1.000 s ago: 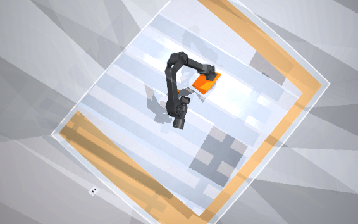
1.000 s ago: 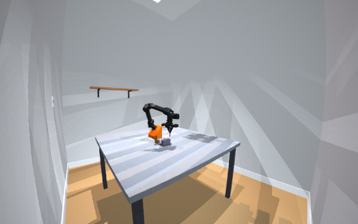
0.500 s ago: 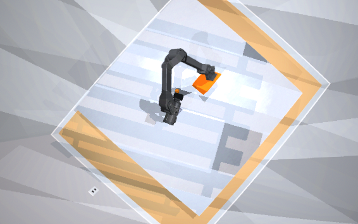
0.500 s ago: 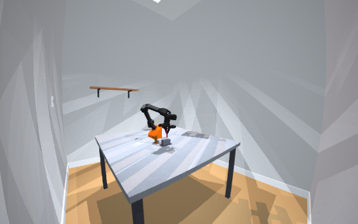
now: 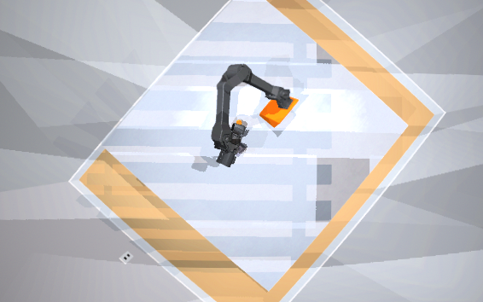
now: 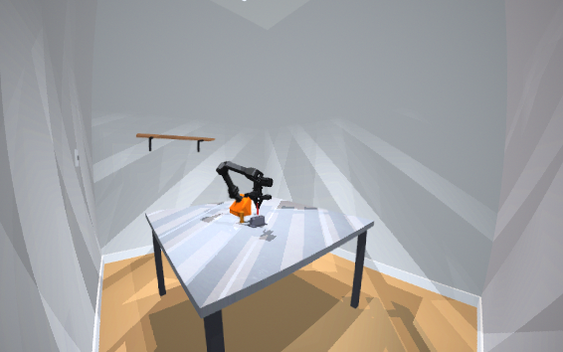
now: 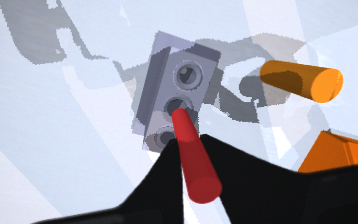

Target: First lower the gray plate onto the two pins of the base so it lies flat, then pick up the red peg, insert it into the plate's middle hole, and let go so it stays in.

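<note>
Pale striped table (image 6: 279, 249) in a gray room, wooden shelf (image 6: 175, 137) on the far wall. The gripper (image 7: 192, 162) is clamped on the red peg (image 7: 196, 157), its tip right over the middle hole of the gray plate (image 7: 187, 82). That plate sits on the base (image 7: 152, 90), with an orange cylinder (image 7: 302, 81) off to the right.
</note>
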Action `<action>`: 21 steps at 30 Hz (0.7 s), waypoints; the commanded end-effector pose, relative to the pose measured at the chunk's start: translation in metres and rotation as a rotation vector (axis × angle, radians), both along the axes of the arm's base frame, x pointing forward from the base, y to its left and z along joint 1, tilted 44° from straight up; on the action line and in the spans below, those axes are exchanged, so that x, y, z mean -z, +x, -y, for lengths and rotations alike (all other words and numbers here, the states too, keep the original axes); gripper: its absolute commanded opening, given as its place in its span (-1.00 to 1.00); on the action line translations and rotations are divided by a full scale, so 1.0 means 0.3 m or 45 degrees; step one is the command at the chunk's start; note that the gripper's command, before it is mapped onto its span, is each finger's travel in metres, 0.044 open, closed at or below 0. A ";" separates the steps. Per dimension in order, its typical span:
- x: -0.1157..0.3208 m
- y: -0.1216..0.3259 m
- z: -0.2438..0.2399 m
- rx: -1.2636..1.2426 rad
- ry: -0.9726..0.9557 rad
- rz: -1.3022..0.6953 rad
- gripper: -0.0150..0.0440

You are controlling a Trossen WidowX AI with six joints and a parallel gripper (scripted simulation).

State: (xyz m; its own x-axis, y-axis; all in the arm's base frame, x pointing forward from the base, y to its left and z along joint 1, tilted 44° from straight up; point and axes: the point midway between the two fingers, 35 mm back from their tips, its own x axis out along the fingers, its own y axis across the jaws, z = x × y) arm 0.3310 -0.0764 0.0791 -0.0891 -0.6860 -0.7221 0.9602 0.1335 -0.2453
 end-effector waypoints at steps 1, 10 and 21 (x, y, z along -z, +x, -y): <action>-0.003 0.000 0.003 -0.004 -0.007 -0.004 -0.49; -0.001 0.000 0.001 -0.001 -0.002 -0.001 -0.49; 0.014 -0.002 0.018 -0.002 -0.003 -0.002 -0.49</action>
